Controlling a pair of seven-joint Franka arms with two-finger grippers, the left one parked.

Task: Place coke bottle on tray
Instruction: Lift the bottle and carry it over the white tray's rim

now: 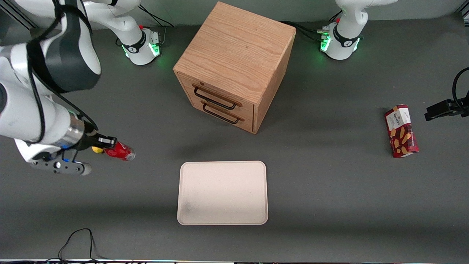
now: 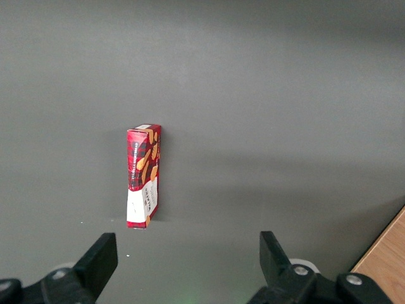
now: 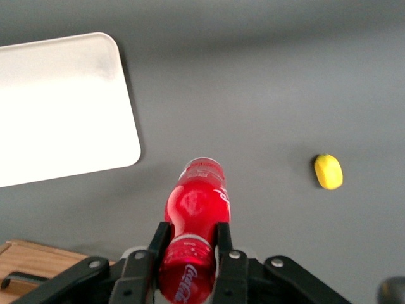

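A: Where did we stand?
B: Our gripper (image 3: 188,248) had its fingers clamped on the bottle (image 3: 195,233), holding it above the table toward the working arm's end, well apart from the tray (image 1: 222,192).
A: Next?
B: We judged a carry over the tray, then lowering and release.

The front view looks steeply down over the table, sharing the tray (image 1: 222,192) with the close, downward right wrist view, whose gripper (image 3: 190,244) clasps the coke bottle (image 3: 195,221).

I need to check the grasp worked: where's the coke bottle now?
The coke bottle is clamped in the gripper above the table, toward the working arm's end, beside the tray, not yet over it.
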